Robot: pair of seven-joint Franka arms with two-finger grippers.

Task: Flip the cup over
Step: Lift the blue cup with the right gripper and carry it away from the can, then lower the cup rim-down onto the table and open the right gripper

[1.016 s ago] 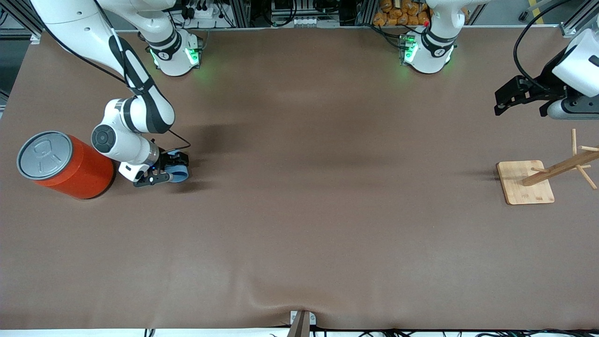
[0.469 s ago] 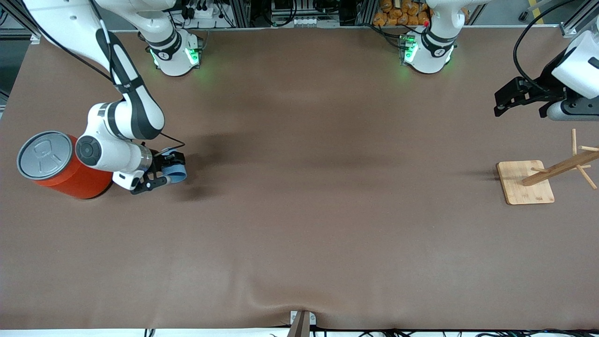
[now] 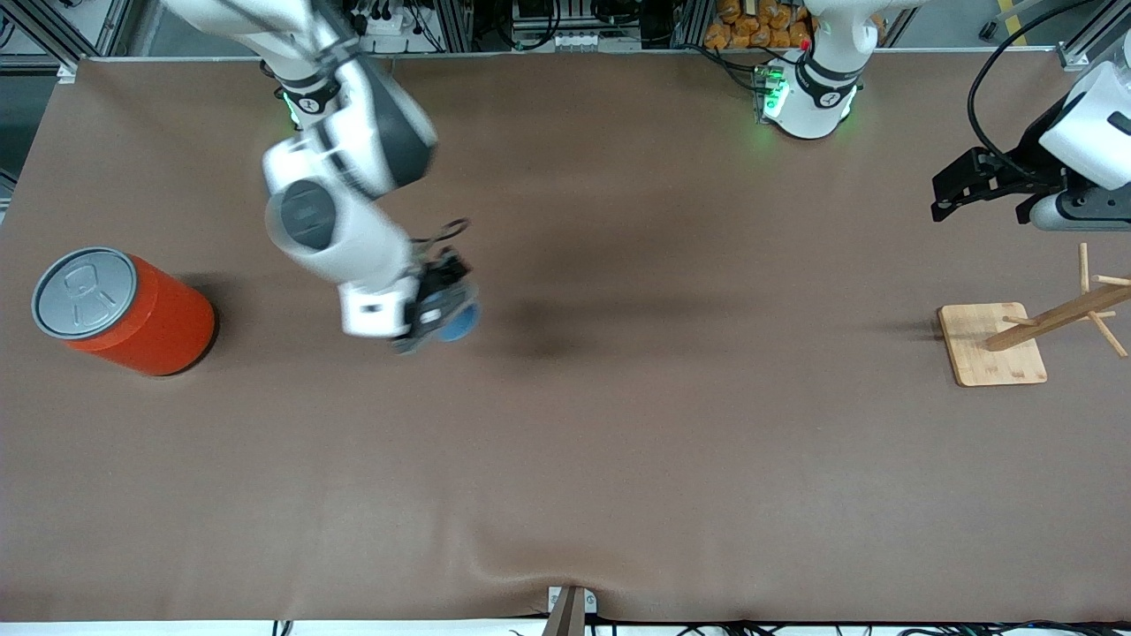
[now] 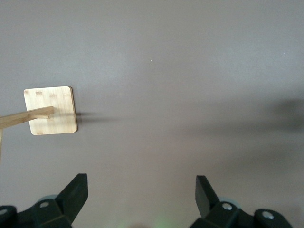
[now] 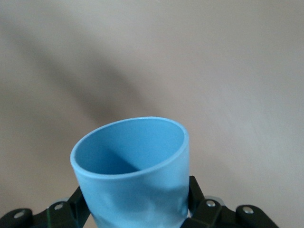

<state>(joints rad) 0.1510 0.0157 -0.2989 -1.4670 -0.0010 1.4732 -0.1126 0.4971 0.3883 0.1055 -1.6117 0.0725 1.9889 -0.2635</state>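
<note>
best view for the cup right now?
Right wrist view: the cup fills it, open mouth and inside visible, right gripper shut on it. Front view shows only a blurred blue patch under the gripper. Left wrist view doesn't show it.

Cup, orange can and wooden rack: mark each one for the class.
cup [image 5: 133, 175]: right wrist view, outer wall.
orange can [image 3: 159, 325]: front view, side wall.
wooden rack [image 3: 990, 358]: front view, flat base.

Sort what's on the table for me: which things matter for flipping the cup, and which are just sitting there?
In the job:
- cup, lifted off the table
- right gripper, shut on the cup, over the table between the can and the middle
- left gripper, open, waiting at its own end

Lying about:
- orange can, upright at the right arm's end
- wooden rack under the left gripper
</note>
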